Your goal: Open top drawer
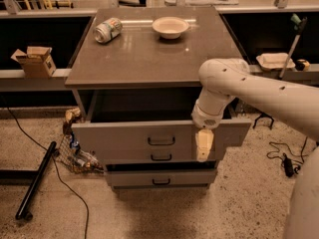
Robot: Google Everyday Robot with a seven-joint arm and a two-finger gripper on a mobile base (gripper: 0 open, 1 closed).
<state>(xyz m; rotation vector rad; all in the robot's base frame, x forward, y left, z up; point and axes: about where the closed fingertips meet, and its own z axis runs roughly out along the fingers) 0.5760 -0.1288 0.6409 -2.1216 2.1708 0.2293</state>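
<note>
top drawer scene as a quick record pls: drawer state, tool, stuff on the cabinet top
top drawer: pulled out, inside dark, contents not visible
handle: centred on the drawer front, nothing gripping it
tool: hanging in front of the drawer front, right of the handle; contact unclear
cabinet top: can lying on its side at back left; bowl upright at back centre

floor (pixel 249 208): speckled stone | furniture: grey cabinet (pixel 144 59), low side ledge (pixel 10 80) | light: dim, warm
</note>
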